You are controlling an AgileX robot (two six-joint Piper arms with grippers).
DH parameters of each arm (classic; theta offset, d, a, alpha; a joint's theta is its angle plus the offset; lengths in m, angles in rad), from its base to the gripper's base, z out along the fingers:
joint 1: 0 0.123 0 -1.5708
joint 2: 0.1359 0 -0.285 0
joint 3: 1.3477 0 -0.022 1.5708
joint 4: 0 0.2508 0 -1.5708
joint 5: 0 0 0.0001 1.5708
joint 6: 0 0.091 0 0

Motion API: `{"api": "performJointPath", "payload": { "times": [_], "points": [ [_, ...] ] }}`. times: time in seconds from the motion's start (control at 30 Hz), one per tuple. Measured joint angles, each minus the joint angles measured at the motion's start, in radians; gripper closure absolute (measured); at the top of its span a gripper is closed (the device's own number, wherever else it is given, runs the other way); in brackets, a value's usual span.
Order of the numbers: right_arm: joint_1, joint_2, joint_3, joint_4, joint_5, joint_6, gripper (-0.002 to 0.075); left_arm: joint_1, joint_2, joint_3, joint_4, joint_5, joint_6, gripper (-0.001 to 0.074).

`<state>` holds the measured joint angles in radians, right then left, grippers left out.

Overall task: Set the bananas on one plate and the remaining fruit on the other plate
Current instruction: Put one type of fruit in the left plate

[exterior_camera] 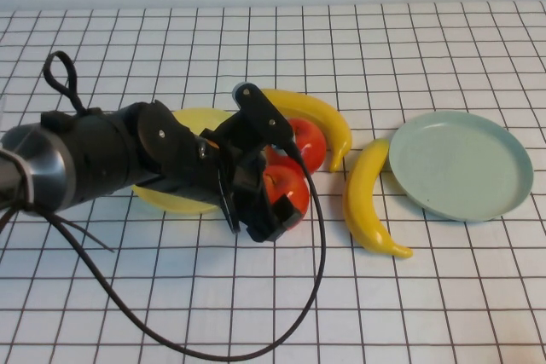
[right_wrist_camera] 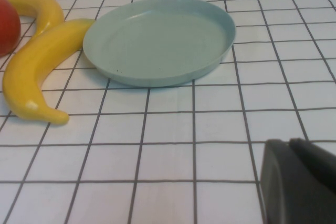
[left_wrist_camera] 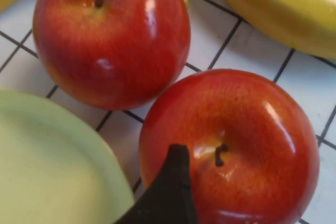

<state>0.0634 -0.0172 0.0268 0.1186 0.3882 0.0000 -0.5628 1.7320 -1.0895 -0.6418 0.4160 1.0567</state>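
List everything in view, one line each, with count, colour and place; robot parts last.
Apples: two, red, side by side at table centre, near apple under the left gripper, far apple behind it.
Bananas: two, yellow, one behind the apples, one against the mint plate's left rim.
Yellow plate: one, pale yellow, left of the apples, partly under the left arm.
Mint plate: one, pale blue-green, right side, nothing on it.
Table: white with black grid.
Left gripper: black, over the near apple.
Right gripper: dark, seen only in its own wrist view.
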Motion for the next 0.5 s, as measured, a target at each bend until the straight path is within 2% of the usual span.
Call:
{"api": "performJointPath", "payload": {
  "times": [0.5],
  "points": [
    [0.000,0.000,0.000,0.000,0.000,0.000,0.0742,0.000,0.031,0.000,0.000,-0.067,0.004,0.0066]
  ]
}}
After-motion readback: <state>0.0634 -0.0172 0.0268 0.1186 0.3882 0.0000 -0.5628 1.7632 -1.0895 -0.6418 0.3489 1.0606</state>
